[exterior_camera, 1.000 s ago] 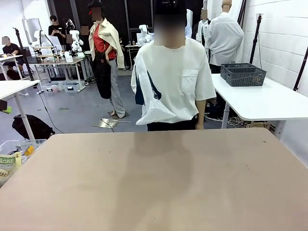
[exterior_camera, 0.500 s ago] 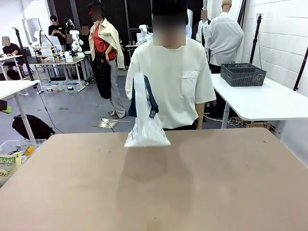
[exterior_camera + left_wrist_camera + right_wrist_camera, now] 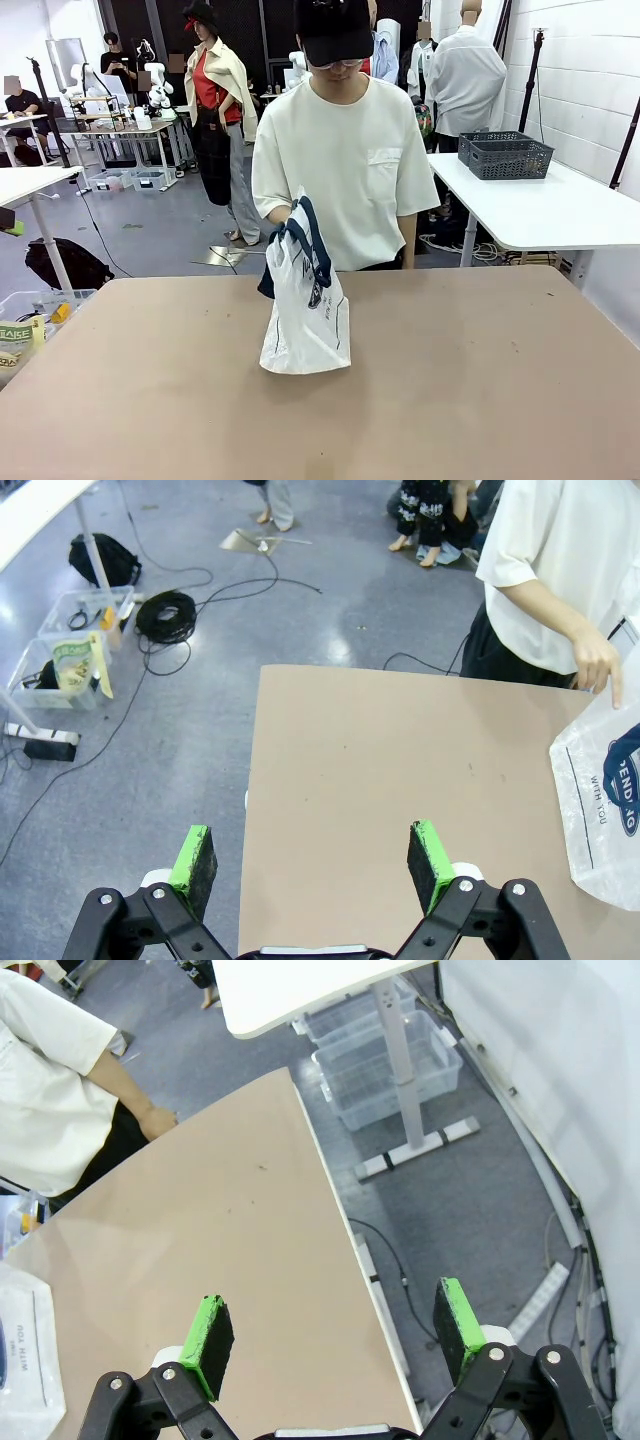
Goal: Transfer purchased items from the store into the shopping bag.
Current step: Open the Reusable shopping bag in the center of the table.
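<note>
1. The shopping bag (image 3: 305, 310) is on the tan desk (image 3: 480, 400), a bit left of the middle and toward the far side where the person stands. Its bottom looks planted on the desktop and the bag leans slightly.
2. The person has one hand (image 3: 283, 215) up at the navy handles (image 3: 315, 245), holding the bag upright. The other hand (image 3: 158, 1120) just hangs down by the desk's far edge.
3. The bag is whitish crinkly plastic with a dark round logo (image 3: 316, 295) on the side facing the front camera.
4. The left jaws are spread wide with nothing between the green pads (image 3: 195, 855). They hover over the desk's left edge, and the bag (image 3: 600, 800) sits well apart from them at the side of that wrist view.
5. The right jaws are the same deal, spread wide and empty, pads (image 3: 212, 1345) over the desk's right edge. A bit of the bag (image 3: 25, 1360) pokes in way off to the side.
6. In the background there's a dark grey lattice basket (image 3: 505, 155) on a separate white desk (image 3: 560, 215), well apart from the bag.
</note>
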You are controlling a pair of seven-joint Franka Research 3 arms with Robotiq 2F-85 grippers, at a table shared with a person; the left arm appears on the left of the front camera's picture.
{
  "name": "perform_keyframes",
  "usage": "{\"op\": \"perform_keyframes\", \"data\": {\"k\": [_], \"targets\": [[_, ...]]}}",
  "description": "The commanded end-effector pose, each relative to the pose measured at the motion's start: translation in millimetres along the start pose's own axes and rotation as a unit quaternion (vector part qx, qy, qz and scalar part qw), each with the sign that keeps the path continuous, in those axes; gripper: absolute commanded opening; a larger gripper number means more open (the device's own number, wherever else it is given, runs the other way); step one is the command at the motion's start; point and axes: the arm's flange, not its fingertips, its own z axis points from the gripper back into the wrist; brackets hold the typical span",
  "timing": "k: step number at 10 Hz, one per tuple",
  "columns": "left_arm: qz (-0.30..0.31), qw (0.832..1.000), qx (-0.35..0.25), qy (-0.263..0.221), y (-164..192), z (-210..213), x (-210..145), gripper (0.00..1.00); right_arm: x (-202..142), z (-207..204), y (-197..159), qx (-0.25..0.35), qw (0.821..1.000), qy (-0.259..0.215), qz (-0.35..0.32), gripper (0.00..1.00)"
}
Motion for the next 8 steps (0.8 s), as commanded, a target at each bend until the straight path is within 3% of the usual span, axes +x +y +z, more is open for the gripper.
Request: {"op": "perform_keyframes", "data": {"k": [1, 8], "targets": [[0.007, 1.0, 0.001, 0.005, 0.5, -0.6, -1.0, 1.0, -0.6, 0.2, -0.2, 0.002, 1.0, 0.002, -0.001, 1.0], [0.007, 1.0, 0.001, 0.005, 0.5, -0.6, -1.0, 1.0, -0.6, 0.2, -0.2, 0.002, 1.0, 0.002, -0.001, 1.0]]}}
